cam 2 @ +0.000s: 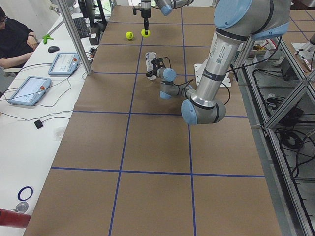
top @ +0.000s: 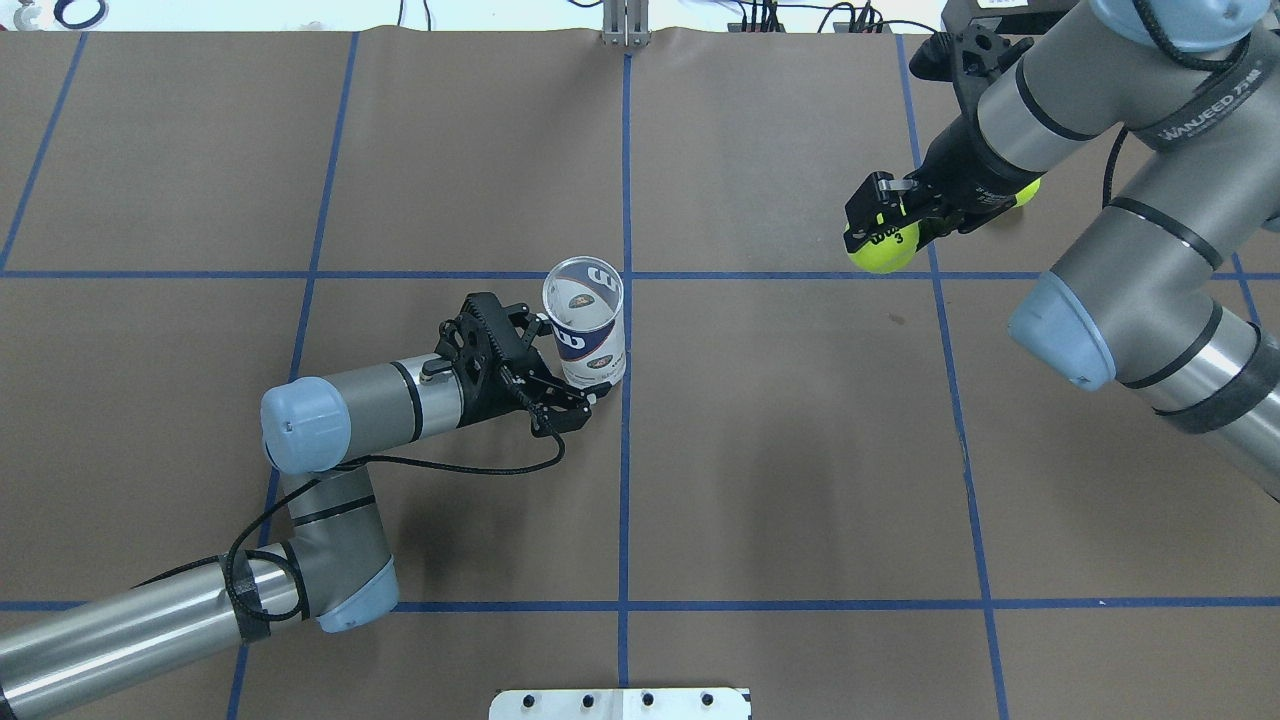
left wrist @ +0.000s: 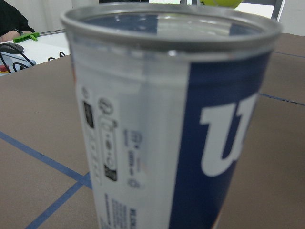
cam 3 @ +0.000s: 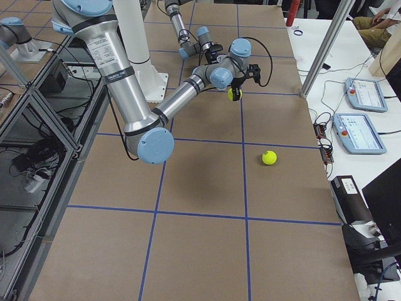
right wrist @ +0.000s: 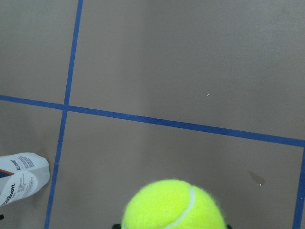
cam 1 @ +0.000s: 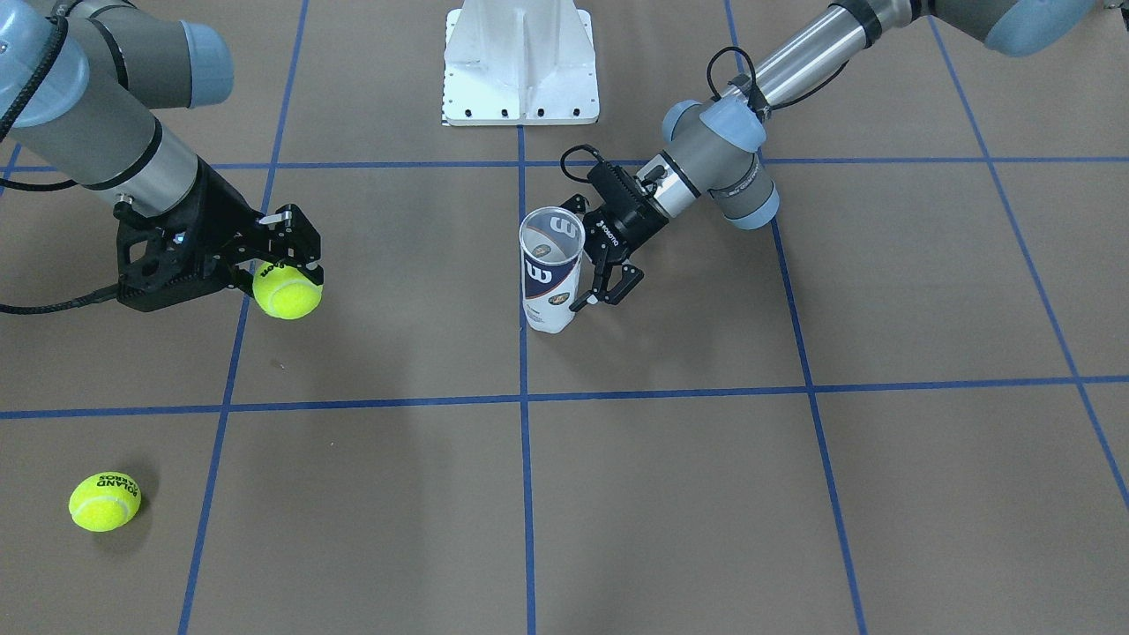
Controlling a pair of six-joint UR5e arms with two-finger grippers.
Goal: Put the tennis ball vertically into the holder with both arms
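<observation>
— What writing could be read?
— A white "W" on the upright holder (cam 1: 551, 282), mid-frame. "ROLAND GARROS" on the loose ball (cam 1: 104, 501), lower left. "3" on the held ball (top: 882, 255), pinched by the right gripper (top: 882, 235).
— And the left gripper (cam 1: 600, 300)?
— Spread, gripping nothing, just beside the holder.

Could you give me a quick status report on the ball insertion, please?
Right gripper shut on tennis ball, not yet over the holder. Left gripper at the upright holder, clamp unclear. Spare ball lies apart; nothing between tennis ball and holder.
</observation>
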